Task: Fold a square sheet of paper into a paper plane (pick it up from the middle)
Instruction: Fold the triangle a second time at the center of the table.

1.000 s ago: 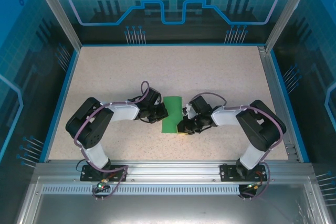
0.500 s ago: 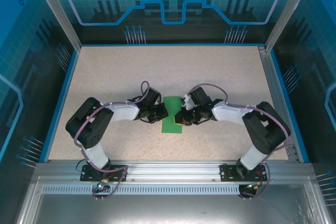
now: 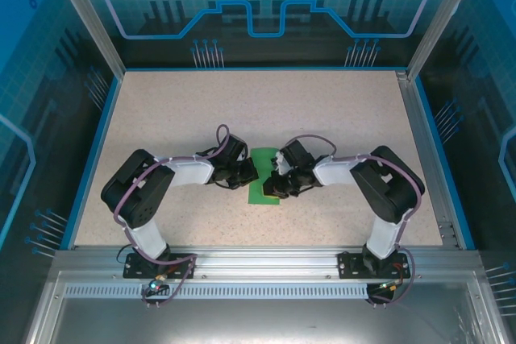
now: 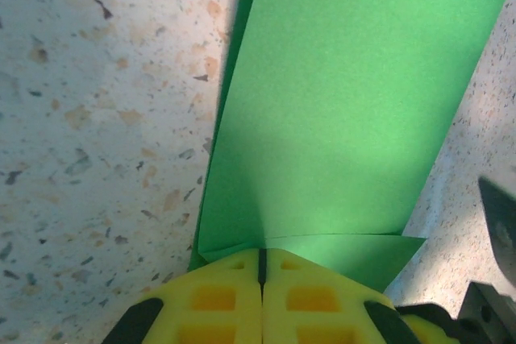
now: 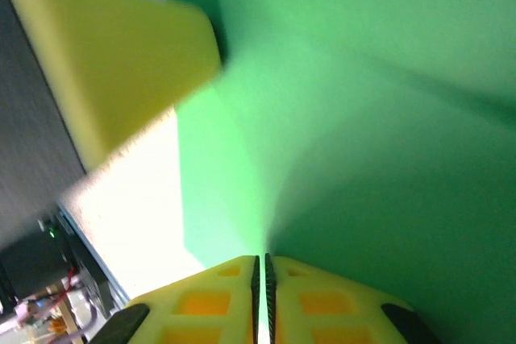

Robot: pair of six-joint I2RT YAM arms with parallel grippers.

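The square sheet of paper (image 3: 263, 159) is bright green and lies folded into a narrow strip at the middle of the table, between my two grippers. My left gripper (image 3: 251, 173) is at the strip's left edge. In the left wrist view its yellow fingers (image 4: 260, 254) are shut on the near edge of the paper (image 4: 339, 118), where a crease runs into them. My right gripper (image 3: 275, 184) sits over the strip's right part. The right wrist view has it (image 5: 262, 262) slightly open, pressing on the folded paper (image 5: 363, 118), with the left finger (image 5: 121, 62) just beyond.
The speckled beige tabletop (image 3: 266, 110) has a blue rim (image 3: 95, 151) on its sides and back. Aluminium posts (image 3: 85, 14) and blue panels enclose it. A metal rail (image 3: 258, 259) carries both arm bases at the front.
My right gripper has moved left and slightly back across the paper, sliding over it, so less green shows. The left arm has stayed still.
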